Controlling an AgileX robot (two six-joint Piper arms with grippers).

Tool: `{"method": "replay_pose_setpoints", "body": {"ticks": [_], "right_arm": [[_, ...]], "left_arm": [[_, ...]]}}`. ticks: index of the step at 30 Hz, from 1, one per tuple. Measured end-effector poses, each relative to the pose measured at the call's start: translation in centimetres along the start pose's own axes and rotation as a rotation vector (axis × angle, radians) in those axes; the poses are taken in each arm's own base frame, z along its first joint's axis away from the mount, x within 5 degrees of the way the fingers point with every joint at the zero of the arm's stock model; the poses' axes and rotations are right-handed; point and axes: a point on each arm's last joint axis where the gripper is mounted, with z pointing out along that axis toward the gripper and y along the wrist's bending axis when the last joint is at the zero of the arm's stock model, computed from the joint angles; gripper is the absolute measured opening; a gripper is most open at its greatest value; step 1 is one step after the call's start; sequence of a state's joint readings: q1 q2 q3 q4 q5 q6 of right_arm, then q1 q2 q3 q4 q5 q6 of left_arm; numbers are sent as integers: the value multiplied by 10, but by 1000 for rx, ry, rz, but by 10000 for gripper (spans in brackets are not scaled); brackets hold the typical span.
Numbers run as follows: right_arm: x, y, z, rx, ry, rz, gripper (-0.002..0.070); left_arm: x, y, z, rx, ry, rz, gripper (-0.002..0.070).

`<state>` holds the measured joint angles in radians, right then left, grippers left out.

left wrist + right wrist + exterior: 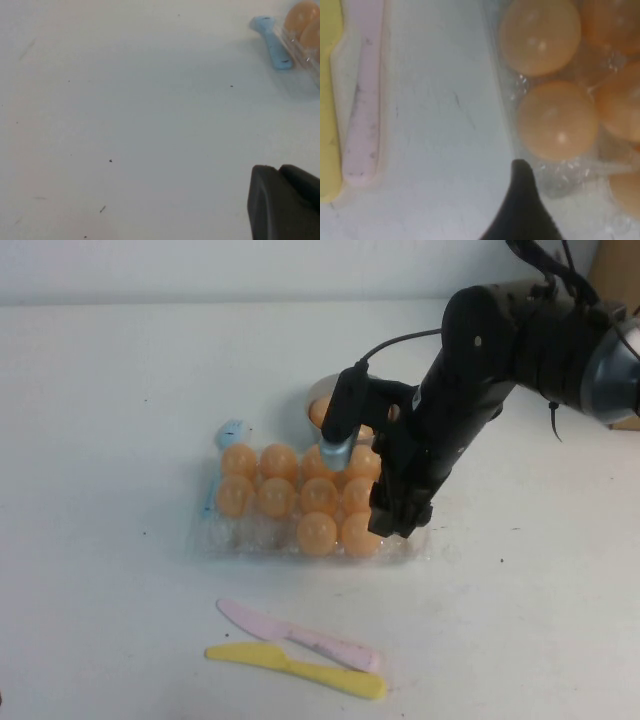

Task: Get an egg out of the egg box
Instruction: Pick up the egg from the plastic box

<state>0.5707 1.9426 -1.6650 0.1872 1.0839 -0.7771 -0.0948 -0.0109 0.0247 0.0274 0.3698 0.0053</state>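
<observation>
The clear plastic egg box (245,535) lies mid-table and holds several peach-orange eggs; its front-left cups are empty. My right gripper (400,512) hangs low over the box's right end, beside the front-right egg (358,533). In the right wrist view one dark finger (520,210) stands at the box's edge (502,115), close to an egg (557,120) and an empty cup; the other finger is out of frame and nothing is held. My left gripper (282,200) is shut and empty over bare table, left of the box (312,60).
A grey bowl (318,392) with an egg stands just behind the box, partly hidden by my right arm. A blue spoon (228,432) lies at the box's back-left corner. A pink knife (300,635) and a yellow knife (300,670) lie in front.
</observation>
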Motion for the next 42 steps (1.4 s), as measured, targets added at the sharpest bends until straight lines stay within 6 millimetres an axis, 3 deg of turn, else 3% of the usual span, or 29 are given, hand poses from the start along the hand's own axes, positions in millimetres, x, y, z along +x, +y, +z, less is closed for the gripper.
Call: {"method": "replay_pose_setpoints", "body": {"ticks": [7, 14, 24, 34, 42], "right_arm": [[-13, 3, 3, -24, -122, -128, 454], [-14, 3, 12, -53, -131, -155, 455], [-10, 1, 15, -45, -80, -189, 456], [-12, -4, 2, -6, -31, -249, 456], [-20, 9, 12, 49, 87, -401, 456]], "left_arm": [[0, 0, 0, 0, 0, 0, -5], [0, 0, 0, 0, 0, 0, -4], [0, 0, 0, 0, 0, 0, -5], [0, 0, 0, 0, 0, 0, -5], [0, 0, 0, 0, 0, 0, -5]]}}
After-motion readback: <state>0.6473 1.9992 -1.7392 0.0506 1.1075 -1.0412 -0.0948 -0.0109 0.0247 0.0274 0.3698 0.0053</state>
